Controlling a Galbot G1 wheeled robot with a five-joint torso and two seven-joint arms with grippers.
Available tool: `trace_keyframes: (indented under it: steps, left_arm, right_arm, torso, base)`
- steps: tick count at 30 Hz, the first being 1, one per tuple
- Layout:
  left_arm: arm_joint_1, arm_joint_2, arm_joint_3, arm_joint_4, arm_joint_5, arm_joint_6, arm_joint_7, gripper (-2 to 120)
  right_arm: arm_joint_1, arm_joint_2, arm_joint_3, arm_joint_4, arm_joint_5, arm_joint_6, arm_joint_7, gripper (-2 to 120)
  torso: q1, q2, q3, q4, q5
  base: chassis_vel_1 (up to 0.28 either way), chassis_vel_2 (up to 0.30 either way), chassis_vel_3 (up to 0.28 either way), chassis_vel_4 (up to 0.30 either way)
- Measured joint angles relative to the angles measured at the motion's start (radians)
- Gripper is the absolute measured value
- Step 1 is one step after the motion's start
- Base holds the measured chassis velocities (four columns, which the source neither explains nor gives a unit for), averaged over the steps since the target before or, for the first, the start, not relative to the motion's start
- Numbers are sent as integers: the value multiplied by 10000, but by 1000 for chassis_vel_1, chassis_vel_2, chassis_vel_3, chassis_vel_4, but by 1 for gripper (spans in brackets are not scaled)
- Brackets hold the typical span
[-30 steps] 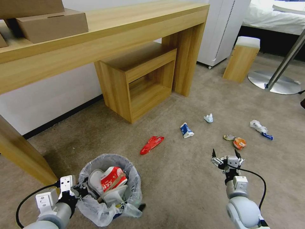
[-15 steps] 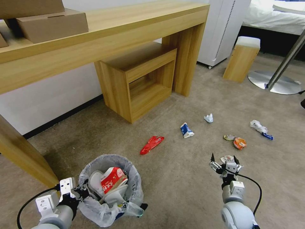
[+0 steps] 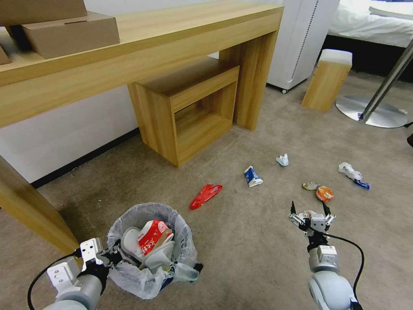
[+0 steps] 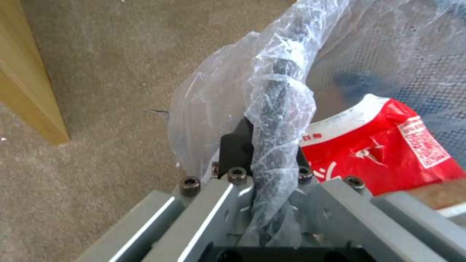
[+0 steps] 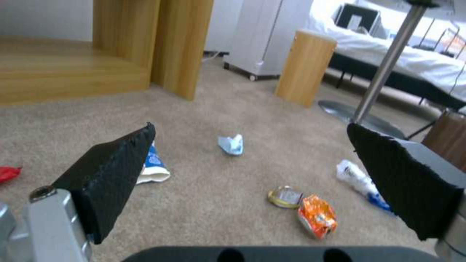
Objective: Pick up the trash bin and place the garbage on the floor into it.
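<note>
The trash bin (image 3: 148, 249), lined with a crinkly whitish bag, hangs at the lower left with white slippers and a red-white crushed cup (image 3: 152, 232) inside. My left gripper (image 3: 112, 257) is shut on its bag-wrapped rim (image 4: 276, 120), and the cup (image 4: 383, 149) lies just past it. On the carpet lies garbage: a red wrapper (image 3: 205, 195), a blue-white carton (image 3: 252, 176), crumpled paper (image 3: 282, 160), an orange wrapper (image 3: 324, 193) and a white-and-blue scrap (image 3: 352, 174). My right gripper (image 3: 308, 212) hovers open above the floor just short of the orange wrapper (image 5: 316, 215); its fingers (image 5: 111, 174) hold nothing.
A long wooden desk (image 3: 142, 47) with cardboard boxes and a wooden cube shelf (image 3: 189, 107) stand behind the litter. A small wooden stool (image 3: 327, 79), a white appliance (image 3: 301, 38) and a metal stand base (image 3: 370, 112) are at the far right. A small round lid (image 3: 310, 186) lies beside the orange wrapper.
The bin, held by my left gripper, has shifted slightly forward and to the right. My right gripper drew back a little, then moved forward and right again, staying open.
</note>
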State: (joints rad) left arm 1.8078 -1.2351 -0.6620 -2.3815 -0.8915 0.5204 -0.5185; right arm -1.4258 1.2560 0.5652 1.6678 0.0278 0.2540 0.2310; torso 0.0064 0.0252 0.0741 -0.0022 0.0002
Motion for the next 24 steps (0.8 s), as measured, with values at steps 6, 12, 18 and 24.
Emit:
trace_keyframes:
  steps: [6, 12, 18, 24]
  left_arm:
    - [-17, -220, 86, -30, 19, 59, -47, 0]
    - [8, -463, 115, -123, 86, 64, -69, 0]
    - [105, -650, -58, -244, 89, 66, -188, 0]
    - [218, -664, -64, -317, 106, 81, -203, 0]
  right_arm:
    - [-170, 249, -332, 291, 52, 222, 360, 100]
    - [-228, 417, -542, 494, 69, 240, 361, 100]
    - [-284, 464, -649, 606, 43, 363, 229, 100]
    - [-349, 478, -662, 644, -3, 376, 162, 100]
  torso:
    - [0, 0, 0, 0, -2]
    - [0, 0, 0, 0, -3]
    - [0, 0, 0, 0, -1]
    - [0, 0, 0, 0, -1]
  base:
    - [0, 0, 0, 0]
    - [0, 0, 0, 0]
    - [0, 0, 0, 0]
    - [0, 0, 0, 0]
